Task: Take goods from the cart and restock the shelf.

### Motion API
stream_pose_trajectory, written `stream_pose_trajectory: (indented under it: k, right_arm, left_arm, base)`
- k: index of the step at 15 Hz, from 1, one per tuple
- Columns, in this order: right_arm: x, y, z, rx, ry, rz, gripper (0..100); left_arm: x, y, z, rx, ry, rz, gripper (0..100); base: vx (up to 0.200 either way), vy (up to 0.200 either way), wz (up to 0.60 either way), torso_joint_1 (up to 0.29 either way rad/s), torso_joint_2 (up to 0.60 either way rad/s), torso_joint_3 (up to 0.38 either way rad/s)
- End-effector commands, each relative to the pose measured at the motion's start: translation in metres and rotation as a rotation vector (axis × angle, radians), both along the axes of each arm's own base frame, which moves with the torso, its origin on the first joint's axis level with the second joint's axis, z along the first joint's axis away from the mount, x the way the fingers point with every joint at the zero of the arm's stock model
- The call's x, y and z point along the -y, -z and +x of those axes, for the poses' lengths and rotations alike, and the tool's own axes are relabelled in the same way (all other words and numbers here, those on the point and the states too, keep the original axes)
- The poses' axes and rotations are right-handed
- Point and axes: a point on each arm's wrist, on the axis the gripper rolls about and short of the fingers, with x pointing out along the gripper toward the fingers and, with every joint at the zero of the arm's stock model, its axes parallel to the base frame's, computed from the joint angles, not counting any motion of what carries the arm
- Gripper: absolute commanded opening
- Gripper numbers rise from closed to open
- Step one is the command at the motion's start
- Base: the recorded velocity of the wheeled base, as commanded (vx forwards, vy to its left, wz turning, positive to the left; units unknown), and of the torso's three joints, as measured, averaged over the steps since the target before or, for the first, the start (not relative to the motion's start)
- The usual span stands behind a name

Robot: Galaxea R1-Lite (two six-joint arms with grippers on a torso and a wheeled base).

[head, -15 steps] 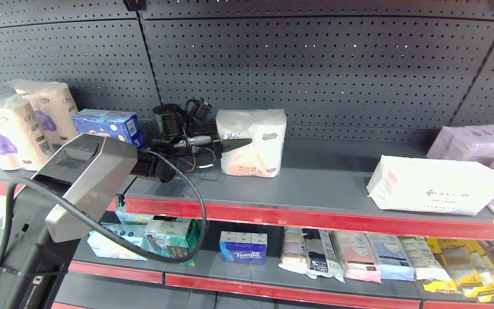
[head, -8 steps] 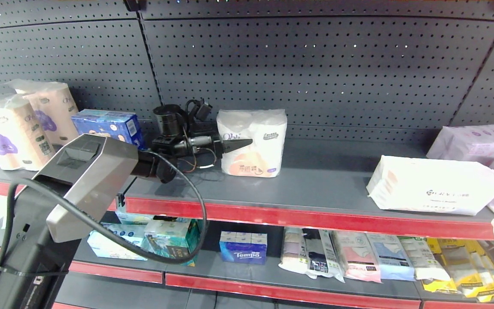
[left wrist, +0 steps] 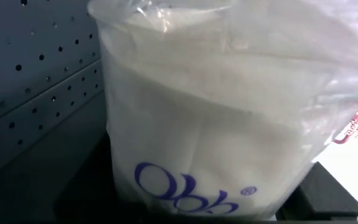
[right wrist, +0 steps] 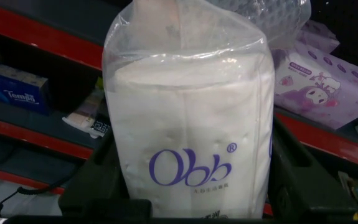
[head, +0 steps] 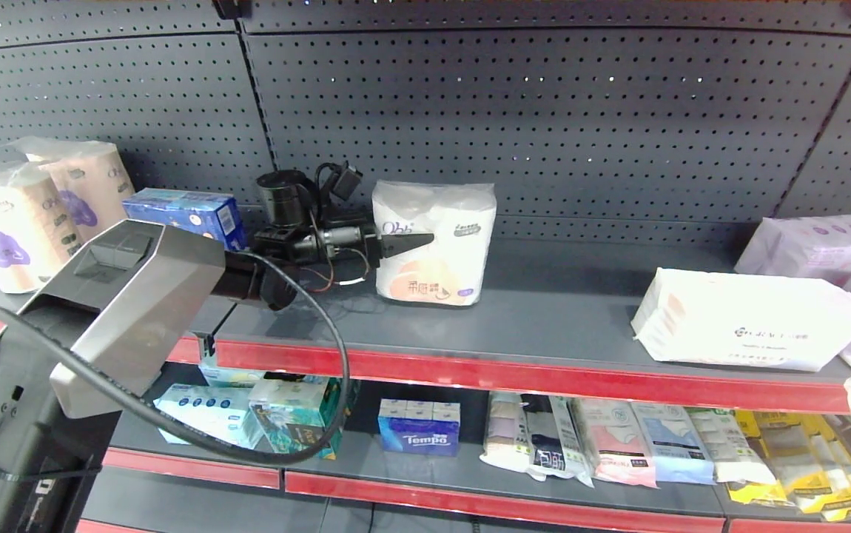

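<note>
Upright, far back on the upper shelf [head: 544,326], right of a blue box [head: 185,211]: white roll pack [head: 436,244], pinched from both sides by the left pincer [head: 425,235]. At the near right, second roll pack [right wrist: 188,118], clamped in the right pincer [right wrist: 197,193].

The grey shelf [head: 544,326] has a red front edge. From its left end, its top board carries two tall roll packs [head: 15,226], a blue box [head: 185,215], a white roll pack [head: 436,240], a flat white pack [head: 747,320] and pale purple packs [head: 825,244]. The lower board [head: 366,463] holds a blue tissue pack [head: 418,427] beside flat sachets [head: 618,444].
</note>
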Motion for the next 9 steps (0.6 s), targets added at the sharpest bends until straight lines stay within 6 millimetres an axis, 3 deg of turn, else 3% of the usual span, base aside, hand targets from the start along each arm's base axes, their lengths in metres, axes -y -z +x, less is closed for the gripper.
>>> stream_pose_trajectory:
  k: [1, 9]
  right_arm:
    - [0.0, -0.001, 0.0, 0.0, 0.0, 0.0, 0]
    - [0.0, -0.001, 0.0, 0.001, -0.002, 0.0, 0]
  left_arm:
    - [-0.002, -0.008, -0.007, -0.003, 0.0, -0.001, 0]
    - [-0.013, -0.008, -0.038, -0.061, -0.017, 0.015, 0]
  base:
    - [0.0, 0.0, 0.0, 0.0, 0.0, 0.0]
    - [0.0, 0.0, 0.0, 0.0, 0.0, 0.0]
